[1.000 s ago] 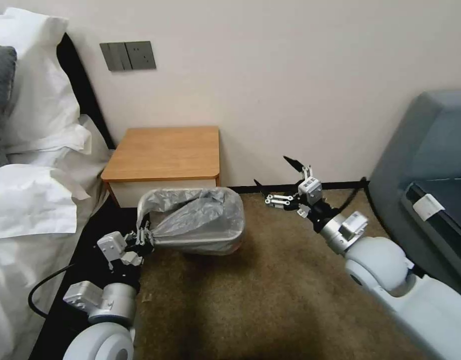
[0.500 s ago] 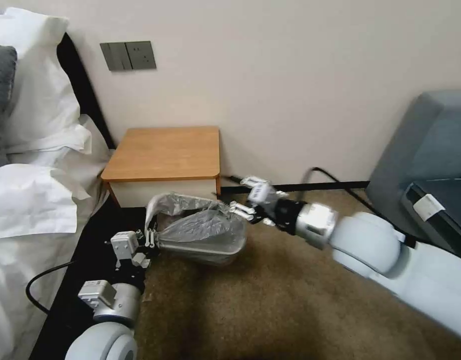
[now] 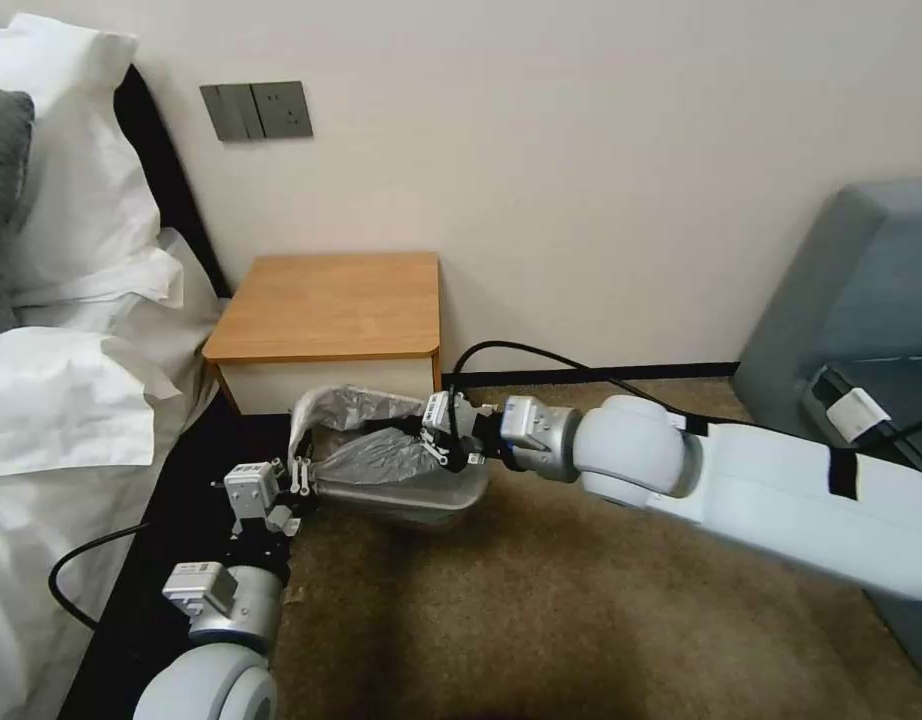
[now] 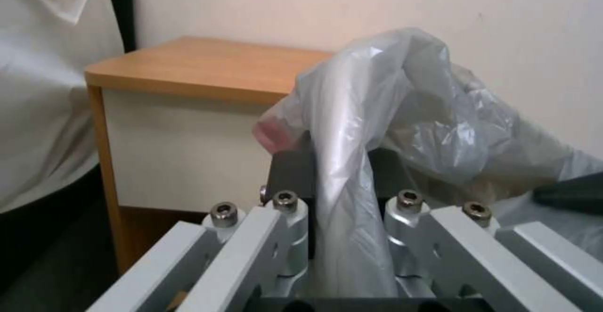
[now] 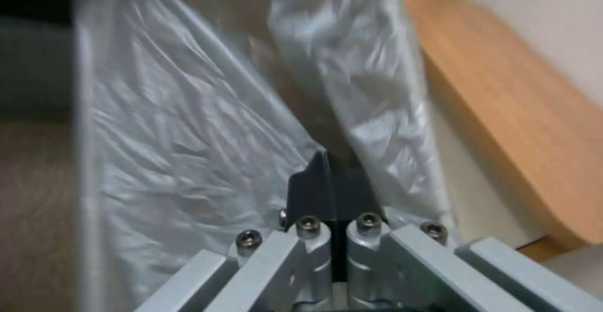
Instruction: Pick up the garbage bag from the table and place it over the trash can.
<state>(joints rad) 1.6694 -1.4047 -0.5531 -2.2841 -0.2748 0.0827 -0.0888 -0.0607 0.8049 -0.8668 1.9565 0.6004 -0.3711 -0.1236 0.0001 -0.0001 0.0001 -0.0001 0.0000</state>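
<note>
The garbage bag (image 4: 352, 170) is pinched in the closed jaws of the left gripper (image 3: 299, 478), and its far edge is nipped by the right gripper (image 3: 433, 440), so the mouth is held over the trash can (image 3: 421, 492) beside the desk (image 3: 331, 305).

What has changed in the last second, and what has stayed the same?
The right end effector swung from open air right of the trash can across to the garbage bag, and its fingers, spread before, are now closed at the bag's right side. The bag has sagged lower. The left end effector still clamps the bag's left end; the table has not moved.
</note>
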